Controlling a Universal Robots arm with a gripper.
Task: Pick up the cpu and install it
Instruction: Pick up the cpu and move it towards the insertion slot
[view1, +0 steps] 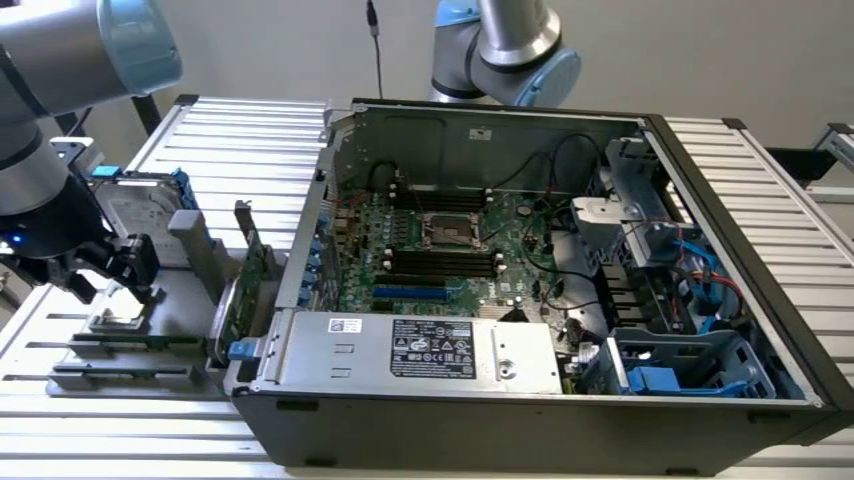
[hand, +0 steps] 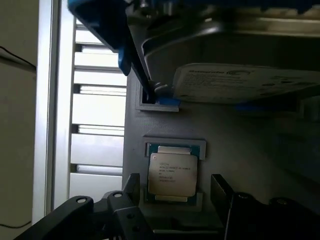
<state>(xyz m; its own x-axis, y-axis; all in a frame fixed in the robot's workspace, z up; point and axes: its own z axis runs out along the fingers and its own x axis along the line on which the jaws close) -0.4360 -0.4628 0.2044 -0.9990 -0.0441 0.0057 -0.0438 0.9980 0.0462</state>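
The cpu (hand: 171, 173), a small square chip with a dull silver top, lies flat in a recess of the grey fixture (hand: 240, 145). My gripper (hand: 175, 183) is open, with one black finger on each side of the chip and neither touching it. In the exterior view the gripper (view1: 118, 288) hangs just above the cpu (view1: 120, 320) at the exterior view's left, beside the open computer case (view1: 694, 170). The motherboard's bare cpu socket (view1: 447, 232) sits mid-board inside the case.
A silver hard drive (view1: 134, 205) with blue rails stands in the fixture just behind the gripper. An upright expansion card (view1: 247, 270) stands between the fixture and the case. A grey power supply box (view1: 427, 350) with a black label fills the case's near side.
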